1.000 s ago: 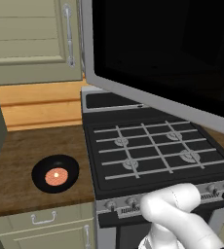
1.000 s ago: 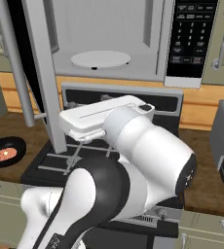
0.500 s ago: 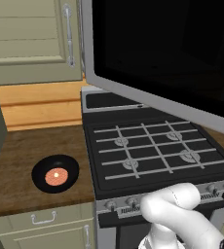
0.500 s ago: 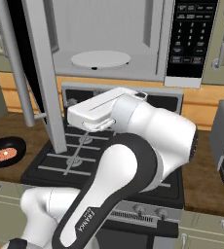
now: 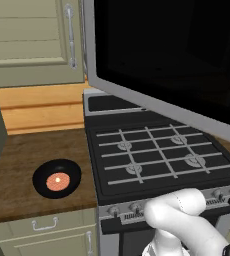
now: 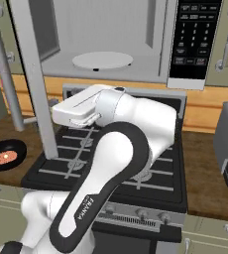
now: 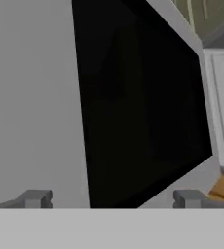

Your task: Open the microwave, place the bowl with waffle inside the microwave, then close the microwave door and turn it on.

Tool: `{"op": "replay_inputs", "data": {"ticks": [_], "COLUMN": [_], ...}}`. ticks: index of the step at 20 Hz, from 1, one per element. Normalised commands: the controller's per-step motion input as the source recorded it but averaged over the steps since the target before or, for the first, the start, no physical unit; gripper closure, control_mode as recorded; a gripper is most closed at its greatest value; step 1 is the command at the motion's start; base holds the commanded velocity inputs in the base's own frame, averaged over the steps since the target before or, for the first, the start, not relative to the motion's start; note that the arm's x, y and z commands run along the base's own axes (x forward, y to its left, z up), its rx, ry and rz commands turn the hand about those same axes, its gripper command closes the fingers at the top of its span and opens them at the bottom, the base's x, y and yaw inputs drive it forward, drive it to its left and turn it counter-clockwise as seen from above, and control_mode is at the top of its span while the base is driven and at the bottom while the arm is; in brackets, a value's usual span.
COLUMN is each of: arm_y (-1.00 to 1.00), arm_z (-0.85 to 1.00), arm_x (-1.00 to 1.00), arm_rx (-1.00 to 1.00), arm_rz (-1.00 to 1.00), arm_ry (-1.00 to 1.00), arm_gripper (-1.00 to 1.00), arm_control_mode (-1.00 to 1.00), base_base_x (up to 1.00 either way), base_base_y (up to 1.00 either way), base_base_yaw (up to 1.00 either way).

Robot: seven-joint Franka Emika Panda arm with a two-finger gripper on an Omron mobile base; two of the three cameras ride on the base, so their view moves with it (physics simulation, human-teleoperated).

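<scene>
Hand [image 7: 111, 198] spread wide, empty — facing the swung-open microwave door [image 7: 138, 107] edge

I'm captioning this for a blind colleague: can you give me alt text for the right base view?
The microwave stands open above the stove, its grey interior and round white turntable exposed, the microwave door swung out to the left. The white robot arm arches over the stove, and the bowl with waffle sits on the wooden counter at left.
</scene>
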Motion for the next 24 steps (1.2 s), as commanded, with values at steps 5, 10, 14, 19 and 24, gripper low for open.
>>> {"op": "replay_inputs", "data": {"ticks": [5,10,14,19,24], "arm_y": [0.83,0.99,0.99,0.99,0.94], "arm_z": [0.00,0.00,0.00,0.00,0.00], "arm_x": [-0.19,-0.23,-0.32,-0.15,0.00], "arm_rx": [0.00,0.00,0.00,-0.03,-0.06], "arm_rz": [0.13,0.07,0.00,0.00,0.00], "arm_ry": [0.00,0.00,0.00,-0.01,-0.01], "arm_gripper": [-1.00,-1.00,-1.00,-1.00,-1.00], "arm_control_mode": [-1.00,-1.00,-1.00,-1.00,-1.00], "base_base_x": [0.00,0.00,0.00,0.00,0.00], "base_base_y": [0.00,0.00,0.00,0.00,0.00], "base_base_yaw": [0.00,0.00,0.00,0.00,0.00]}}
